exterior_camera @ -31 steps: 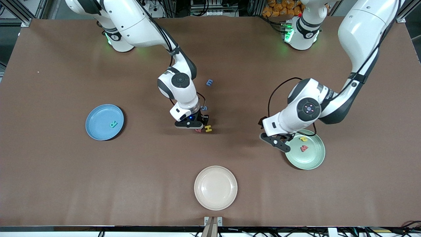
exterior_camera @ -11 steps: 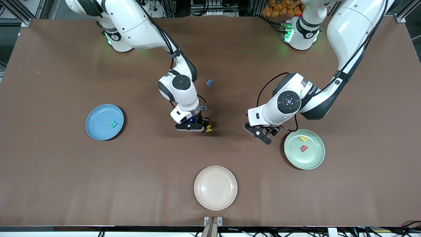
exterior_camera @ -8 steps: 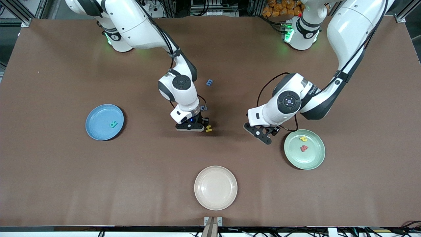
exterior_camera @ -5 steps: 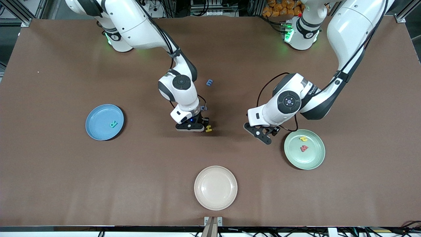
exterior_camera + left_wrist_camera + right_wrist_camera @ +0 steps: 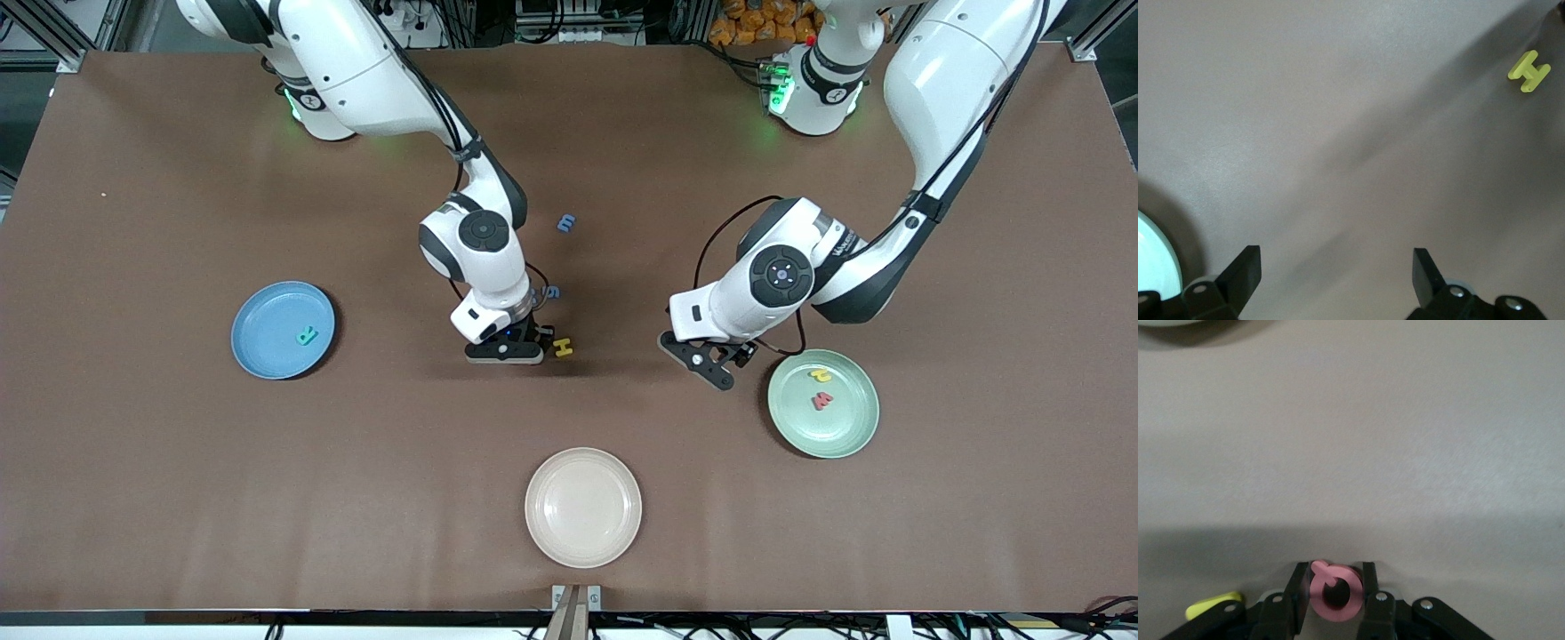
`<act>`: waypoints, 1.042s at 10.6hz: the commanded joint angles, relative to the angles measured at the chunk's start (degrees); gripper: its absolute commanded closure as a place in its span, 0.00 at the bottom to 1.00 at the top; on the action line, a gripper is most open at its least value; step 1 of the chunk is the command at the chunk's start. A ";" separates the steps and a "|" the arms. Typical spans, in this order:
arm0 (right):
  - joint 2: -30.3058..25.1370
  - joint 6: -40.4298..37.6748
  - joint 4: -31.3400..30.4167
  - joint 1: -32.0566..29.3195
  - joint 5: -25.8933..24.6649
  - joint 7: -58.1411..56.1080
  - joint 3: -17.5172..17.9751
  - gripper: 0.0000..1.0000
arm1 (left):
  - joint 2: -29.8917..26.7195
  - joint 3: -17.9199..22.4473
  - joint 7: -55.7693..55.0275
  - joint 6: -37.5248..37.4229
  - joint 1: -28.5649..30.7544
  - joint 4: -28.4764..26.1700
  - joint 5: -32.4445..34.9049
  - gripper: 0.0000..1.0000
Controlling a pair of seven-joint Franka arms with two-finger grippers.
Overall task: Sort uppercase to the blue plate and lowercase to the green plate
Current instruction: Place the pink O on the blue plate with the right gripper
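Right gripper (image 5: 1335, 587): fingers pinched on the pink Q (image 5: 1337, 592), one finger on each side of the ring, the letter upright between them. In the front view this gripper (image 5: 503, 349) sits low over the middle of the table, the Q hidden under it. Whether the letter is clear of the tabletop cannot be told.

Yellow H (image 5: 563, 347): flat on the table just beside the right gripper, toward the left arm's end. A yellow edge (image 5: 1213, 605) of it shows in the right wrist view.

Blue g (image 5: 553, 291): on the table, farther from the front camera than the H. Blue m (image 5: 566, 222): farther still, well apart from the gripper.

Left gripper (image 5: 709, 363): jaws spread wide, nothing between them; it hovers over bare table beside the green plate (image 5: 849, 427), on the side toward the table's middle. Left arm waits. Its wrist view shows both fingertips (image 5: 1245, 270) apart, the H (image 5: 1529, 71) in the distance.

Green plate holds the yellow u (image 5: 821, 376) and the red w (image 5: 823, 401), close together, the w nearer the front camera.

Blue plate (image 5: 267, 342): toward the right arm's end, holding the teal R (image 5: 307, 336).

Cream plate (image 5: 582, 507): nearest the front camera, mid-table.
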 commanded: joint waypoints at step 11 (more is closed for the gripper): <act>-12.17 -15.94 -6.46 -23.87 -0.03 -43.87 -1.12 0.72 | 8.40 -4.05 1.31 14.14 -15.32 0.25 20.73 0.00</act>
